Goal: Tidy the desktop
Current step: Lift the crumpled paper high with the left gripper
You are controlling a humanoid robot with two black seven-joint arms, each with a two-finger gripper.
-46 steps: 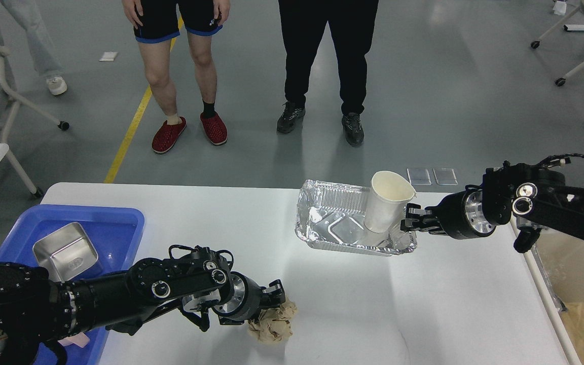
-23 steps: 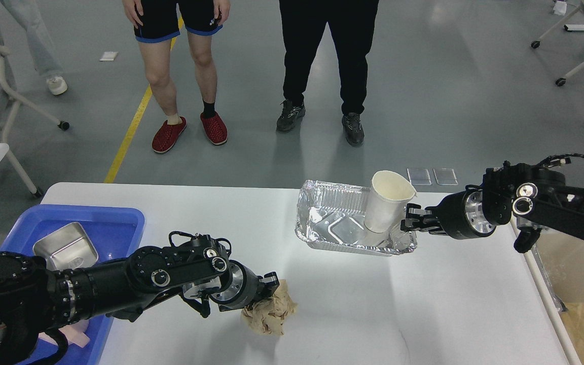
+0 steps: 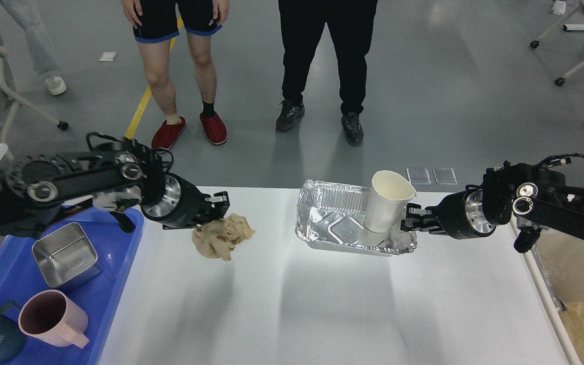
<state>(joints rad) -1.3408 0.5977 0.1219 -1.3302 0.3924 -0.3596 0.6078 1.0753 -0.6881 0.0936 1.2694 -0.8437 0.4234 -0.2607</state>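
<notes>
White desktop [image 3: 322, 314] lies bare below the raised left gripper.

Large matte white worktop [image 3: 322, 304] with rounded far corners, lying flat and filling the lower view. Smooth, mostly bare near the front, crossed by soft grey shadows; faint dark scratch near the front edge.

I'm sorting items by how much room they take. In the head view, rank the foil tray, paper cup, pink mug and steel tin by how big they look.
1. Foil tray, clearly largest.
2. Steel tin.
3. Pink mug and paper cup look alike; the mug is nearer the camera, so I won't rank them.
</notes>
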